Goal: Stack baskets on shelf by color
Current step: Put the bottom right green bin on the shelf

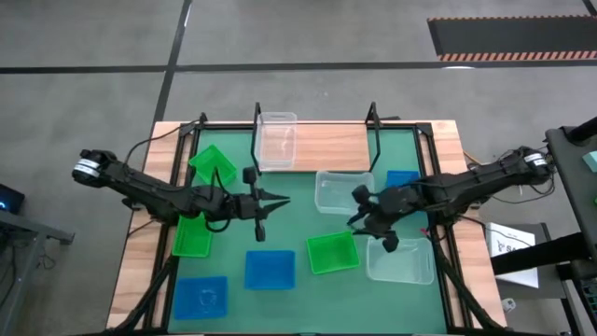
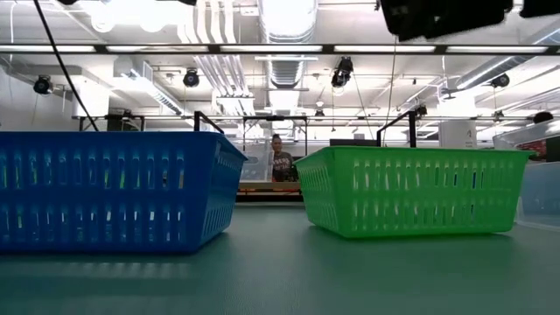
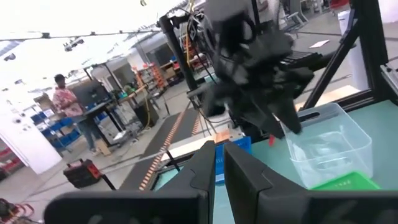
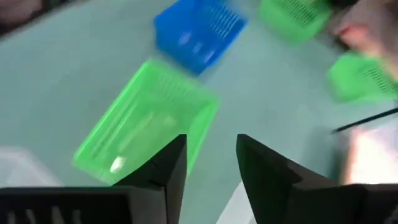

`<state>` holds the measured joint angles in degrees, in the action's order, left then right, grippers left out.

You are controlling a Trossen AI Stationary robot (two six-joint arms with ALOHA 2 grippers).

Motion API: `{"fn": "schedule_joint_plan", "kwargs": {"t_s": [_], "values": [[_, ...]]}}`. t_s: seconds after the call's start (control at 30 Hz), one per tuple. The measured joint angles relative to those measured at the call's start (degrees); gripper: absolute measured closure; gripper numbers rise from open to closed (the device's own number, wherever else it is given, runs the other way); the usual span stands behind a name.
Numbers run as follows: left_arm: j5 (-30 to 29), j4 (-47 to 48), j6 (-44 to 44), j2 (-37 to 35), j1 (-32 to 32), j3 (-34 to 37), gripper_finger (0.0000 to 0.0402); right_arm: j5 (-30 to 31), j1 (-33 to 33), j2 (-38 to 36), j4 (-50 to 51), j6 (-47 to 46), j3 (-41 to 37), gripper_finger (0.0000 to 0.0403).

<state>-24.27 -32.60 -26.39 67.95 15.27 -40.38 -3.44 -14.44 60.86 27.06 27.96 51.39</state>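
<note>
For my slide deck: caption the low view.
Blue basket and green basket on the mat, seen at table height.

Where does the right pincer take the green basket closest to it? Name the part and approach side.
Take the green basket by the short wall nearest the right arm, from above, one finger inside, one outside. It sits upright, open and empty, so that thin rim is free to pinch. The right pincer is open close by.
</note>
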Motion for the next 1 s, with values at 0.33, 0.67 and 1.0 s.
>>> {"fn": "schedule_joint_plan", "kwargs": {"t_s": [0.33, 0.67, 1.0], "values": [[-0.29, 0.12, -4.2, -2.66, -0.02, -0.24, 0.0387, 0.46, -2.92, 15.57, 20.07, 3.62, 15.87, 0.0273], [-0.29, 0.66, -3.98, -3.13, 1.14, -0.07, 0.0387, 0.58, -5.28, 27.56, 33.89, 9.65, 23.73, 0.0274], [-0.29, 0.66, -3.96, -3.11, 1.14, 0.15, 0.0387, 2.58, -6.58, 32.84, 34.63, 15.61, 24.53, 0.0274]]}}
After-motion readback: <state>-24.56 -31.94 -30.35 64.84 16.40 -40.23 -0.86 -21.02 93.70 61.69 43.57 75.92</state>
